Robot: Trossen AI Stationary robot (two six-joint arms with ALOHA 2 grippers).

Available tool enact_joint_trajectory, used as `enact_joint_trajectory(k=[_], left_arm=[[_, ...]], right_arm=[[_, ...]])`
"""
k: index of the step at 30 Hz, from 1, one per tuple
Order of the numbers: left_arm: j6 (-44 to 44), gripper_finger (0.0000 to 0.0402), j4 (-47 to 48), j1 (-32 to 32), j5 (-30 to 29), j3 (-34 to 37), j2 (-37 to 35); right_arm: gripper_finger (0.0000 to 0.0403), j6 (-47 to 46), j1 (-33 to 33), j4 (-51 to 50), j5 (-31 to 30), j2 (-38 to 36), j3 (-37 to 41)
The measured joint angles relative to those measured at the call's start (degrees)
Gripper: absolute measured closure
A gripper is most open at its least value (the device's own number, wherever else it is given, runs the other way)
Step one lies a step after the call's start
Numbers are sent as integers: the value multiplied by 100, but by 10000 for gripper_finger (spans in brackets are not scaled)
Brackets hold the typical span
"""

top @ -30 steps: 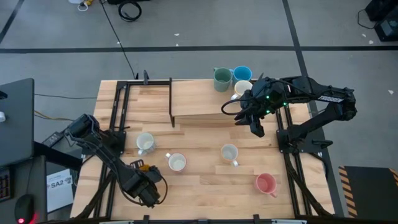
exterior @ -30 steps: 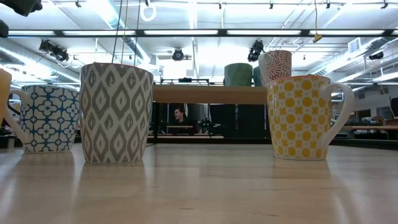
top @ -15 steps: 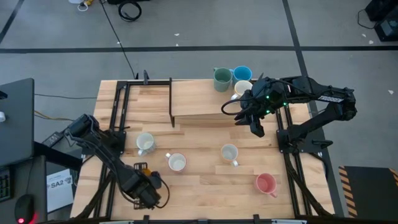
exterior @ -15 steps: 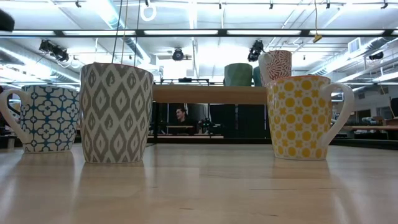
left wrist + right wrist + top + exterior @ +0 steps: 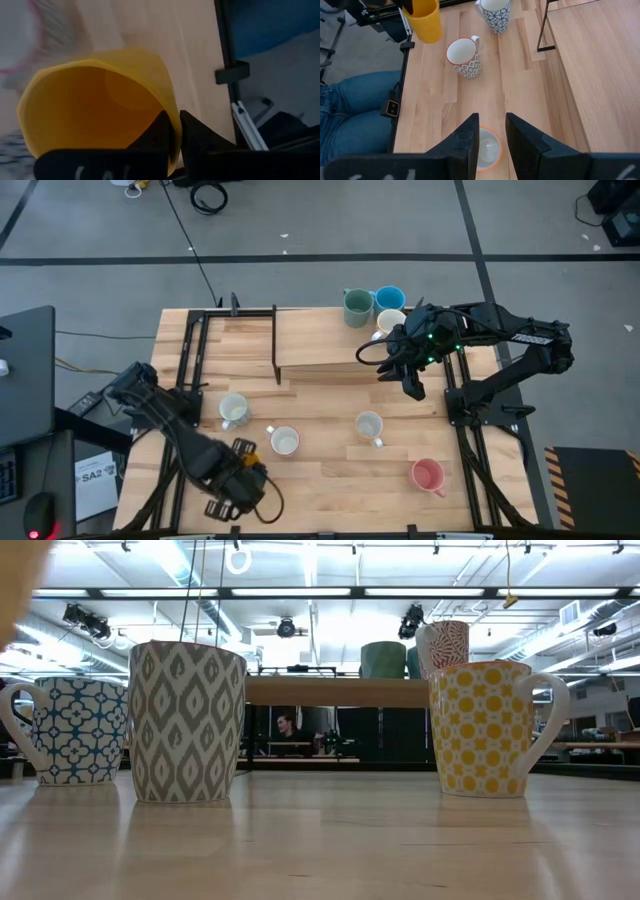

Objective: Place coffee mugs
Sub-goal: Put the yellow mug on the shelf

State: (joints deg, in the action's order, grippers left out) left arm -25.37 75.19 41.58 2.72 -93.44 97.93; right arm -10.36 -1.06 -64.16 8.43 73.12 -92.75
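My left gripper (image 5: 240,456) is near the table's front left and is shut on an orange-yellow mug (image 5: 95,105). That mug also shows in the right wrist view (image 5: 426,20). My right gripper (image 5: 412,388) is open and empty in front of the raised shelf, above a yellow-patterned mug (image 5: 369,426). A blue-patterned mug (image 5: 233,408), a grey-patterned mug (image 5: 284,441) and a pink mug (image 5: 428,475) stand upright on the table. A dark green mug (image 5: 357,307), a bright blue mug (image 5: 390,298) and a white mug (image 5: 390,320) stand on the shelf. My left gripper pinches the mug's wall at the rim (image 5: 172,117), with one finger inside the mug and one outside. The mug is lifted clear of the table and hangs below the gripper (image 5: 426,20).
A raised wooden shelf (image 5: 320,345) spans the table's far half. Black frame rails (image 5: 195,350) run along the table's left and right sides. A person's jeans-clad leg (image 5: 350,110) is beside the table's front edge. Bare wood (image 5: 330,470) lies between the front mugs.
My left gripper has carried the orange-yellow mug upward and a little toward the table's right edge, after closing on it. In the low view the mug has gone from the left side up to the top corner.
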Motion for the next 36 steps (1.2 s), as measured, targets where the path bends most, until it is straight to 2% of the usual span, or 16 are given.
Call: enact_joint_trajectory(k=[8,17,22,27,34,36], left_arm=[[1744,373,1002,-1018,-389,-1021,-4],[4788,373,1233,-2664,-1129,-1567,-4],[6173,373,1090,-3695,-1424,-1718,-4],[7225,373,705,-4613,-1458,-1729,24],[8722,373,20,-5379,-1471,-1724,289],[8756,373,-170,-5540,-1455,-1725,344]], right_arm=[[302,1,0,3,0,0,0],[302,0,0,18,-30,0,0],[302,1,2,22,-314,0,0],[302,1,0,22,-332,0,0],[302,0,1,32,-337,-2,0],[302,2,2,58,-348,-2,0]])
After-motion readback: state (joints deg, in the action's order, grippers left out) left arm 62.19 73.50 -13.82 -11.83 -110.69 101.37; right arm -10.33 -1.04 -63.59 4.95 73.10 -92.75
